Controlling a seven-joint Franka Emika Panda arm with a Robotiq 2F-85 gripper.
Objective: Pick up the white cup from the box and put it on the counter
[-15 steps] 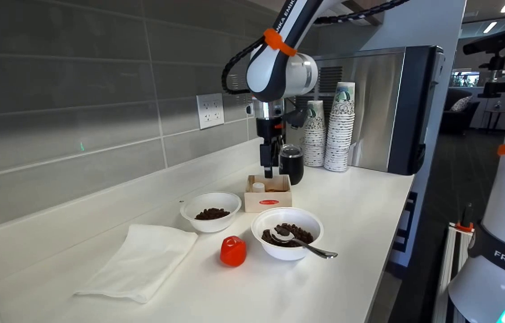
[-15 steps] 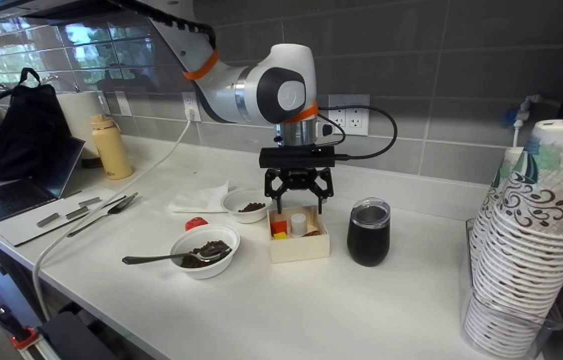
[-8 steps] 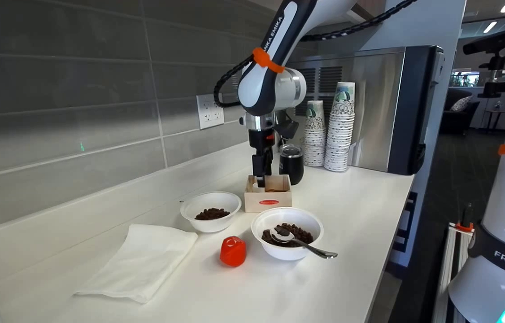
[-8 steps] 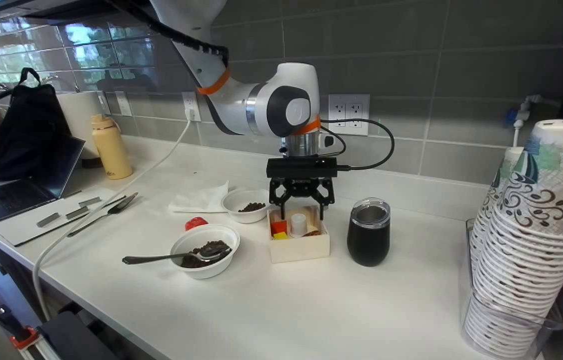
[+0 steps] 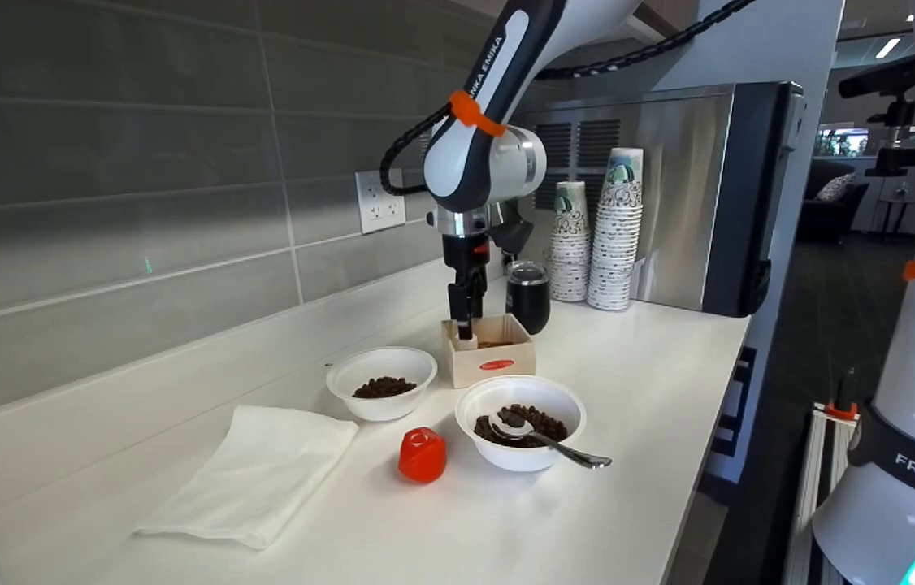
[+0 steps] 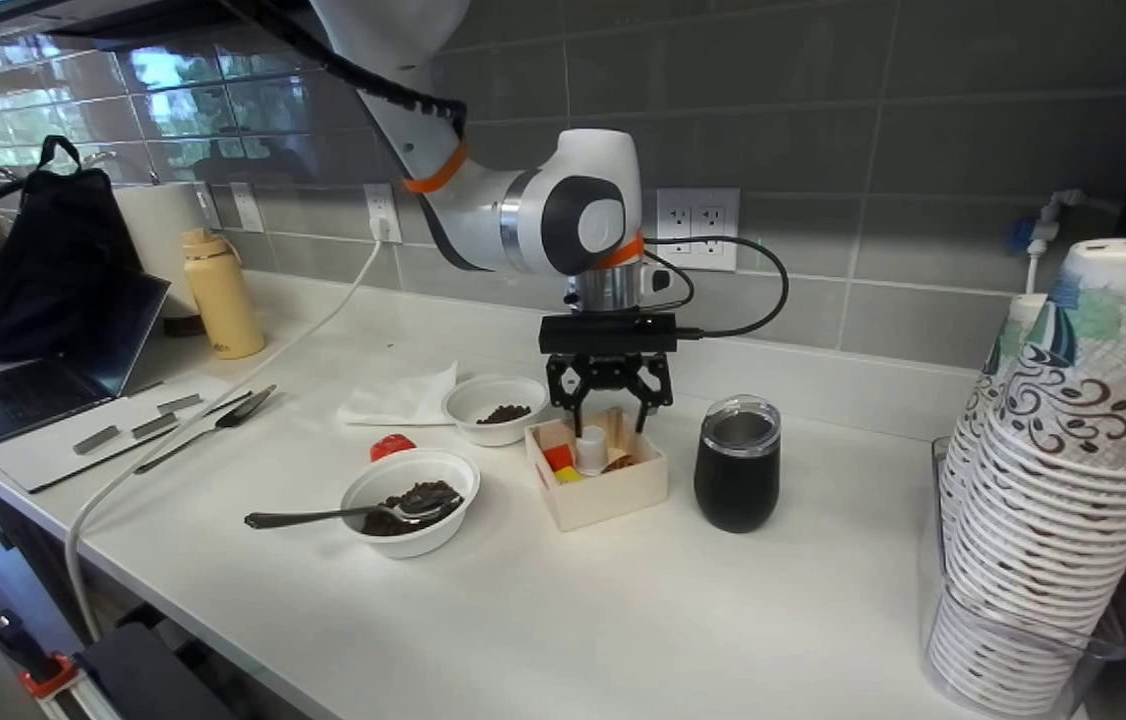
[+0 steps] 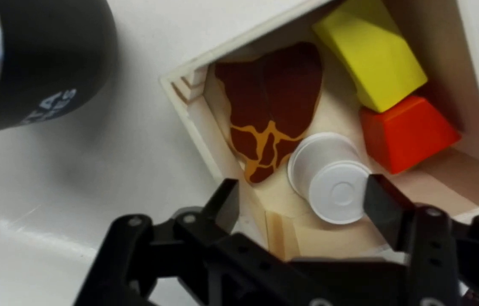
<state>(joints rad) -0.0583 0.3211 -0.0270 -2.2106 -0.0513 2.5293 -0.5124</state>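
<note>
Off-white table (image 6: 723, 620), near back edge: black gripper (image 6: 609, 431) hangs, jaws apart, by round white cup (image 7: 336, 191) in tan wooden box (image 6: 613, 498)!

Cup (image 6: 591, 453) in box (image 6: 615, 498) on counter (image 6: 623, 620), tumbler (image 6: 738, 470) right of box, bowls (image 6: 410, 546) left, in an exterior view

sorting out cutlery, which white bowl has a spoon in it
The white bowl farther from the tiled wall: a spoon rests in it, sticking out past the rim. The other white bowl has none.
</note>
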